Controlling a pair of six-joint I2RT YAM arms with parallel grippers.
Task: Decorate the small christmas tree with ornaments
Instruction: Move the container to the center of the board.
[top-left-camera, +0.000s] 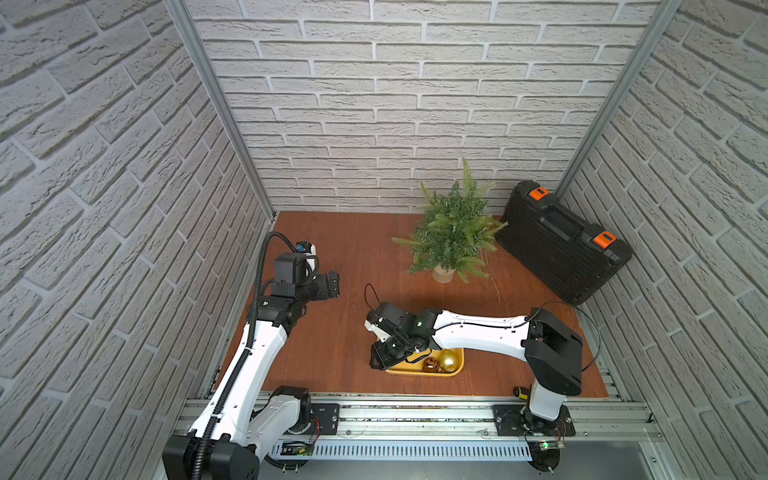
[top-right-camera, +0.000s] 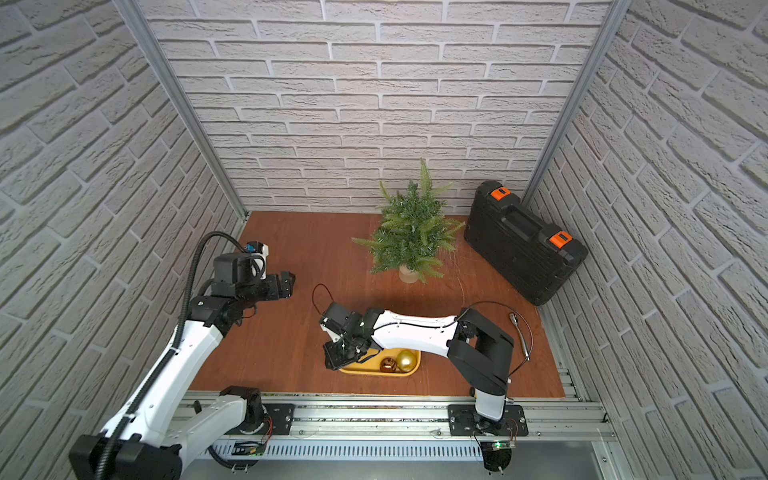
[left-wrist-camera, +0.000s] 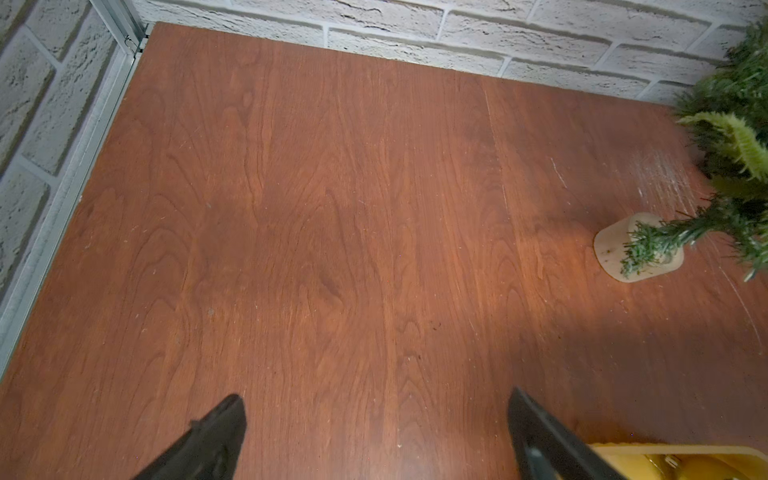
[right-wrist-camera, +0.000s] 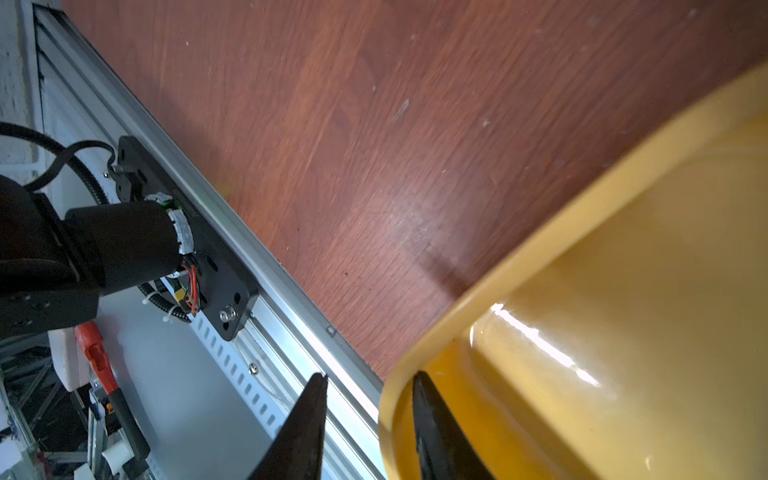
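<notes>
While right gripper (right-wrist-camera: 370, 375) straddles end wall of yellow tray (top-left-camera: 432, 373), jaws narrowly parted, one finger inside, one outside, nothing held: tray holds amber-brown ball (top-left-camera: 431, 365) just beside gold ball (top-left-camera: 449, 359). At rear of table (top-left-camera: 332, 232), small christmas tree (top-left-camera: 453, 232) upright in cream pot (top-left-camera: 442, 275), well apart from tray. Over table's left side, left gripper (left-wrist-camera: 376, 392) spread wide, empty. Near tree, black case (top-left-camera: 561, 245), closed.
</notes>
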